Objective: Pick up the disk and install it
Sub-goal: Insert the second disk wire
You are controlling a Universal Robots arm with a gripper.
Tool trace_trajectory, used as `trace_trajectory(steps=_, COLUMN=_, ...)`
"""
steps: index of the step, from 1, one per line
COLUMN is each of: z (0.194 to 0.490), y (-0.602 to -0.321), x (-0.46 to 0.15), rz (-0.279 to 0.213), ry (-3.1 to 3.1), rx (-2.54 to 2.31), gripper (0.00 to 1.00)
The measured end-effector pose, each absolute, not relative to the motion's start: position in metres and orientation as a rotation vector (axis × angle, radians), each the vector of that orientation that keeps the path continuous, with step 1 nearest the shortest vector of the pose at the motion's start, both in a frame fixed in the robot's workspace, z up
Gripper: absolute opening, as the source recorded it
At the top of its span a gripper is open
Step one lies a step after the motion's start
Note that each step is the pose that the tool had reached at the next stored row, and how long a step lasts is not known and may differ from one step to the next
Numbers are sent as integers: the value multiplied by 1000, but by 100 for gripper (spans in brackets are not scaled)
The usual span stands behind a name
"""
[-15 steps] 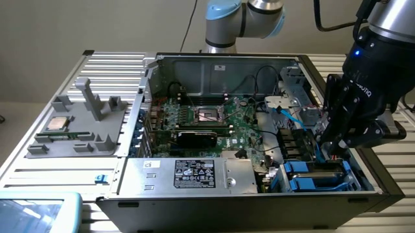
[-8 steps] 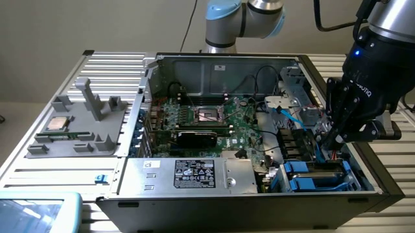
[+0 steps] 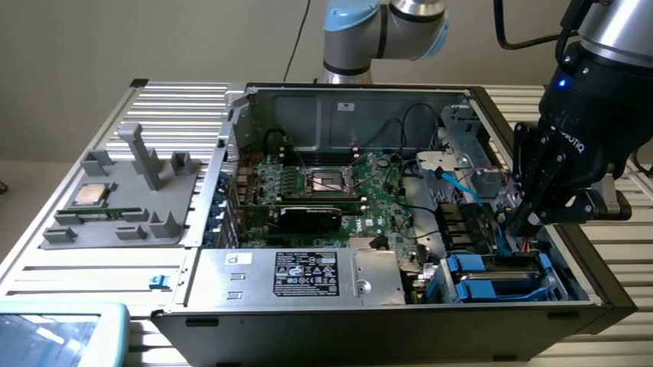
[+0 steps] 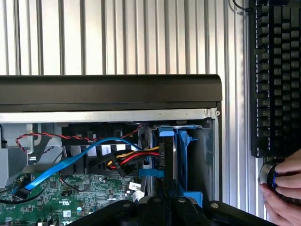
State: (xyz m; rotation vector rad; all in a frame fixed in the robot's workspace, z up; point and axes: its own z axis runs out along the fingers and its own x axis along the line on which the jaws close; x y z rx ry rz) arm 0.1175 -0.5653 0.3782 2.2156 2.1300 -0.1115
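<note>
At the exterior view's right, inside the open computer case [image 3: 337, 115], the gripper [image 3: 525, 222] reaches down into the drive bay, its fingers clenched together near the disk [image 4: 165, 157]. From the wrist view, the disk stands on edge in its blue bracket, set in the bay's corner just beside the case wall, with the red, yellow and black power cable [image 4: 134, 160] plugged against it. A blue data cable [image 4: 70, 162] runs across to the green motherboard [image 3: 337, 191]. On the slatted bench [image 4: 117, 37], a hand [image 4: 284, 190] rests on a round knob beside a black keyboard [image 4: 275, 75].
</note>
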Motion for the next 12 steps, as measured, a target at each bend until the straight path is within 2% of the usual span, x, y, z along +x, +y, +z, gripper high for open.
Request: trace_trajectory(steps=12, z=377, y=-565, x=118, rz=-105, ry=2316, rx=2013, gripper=11)
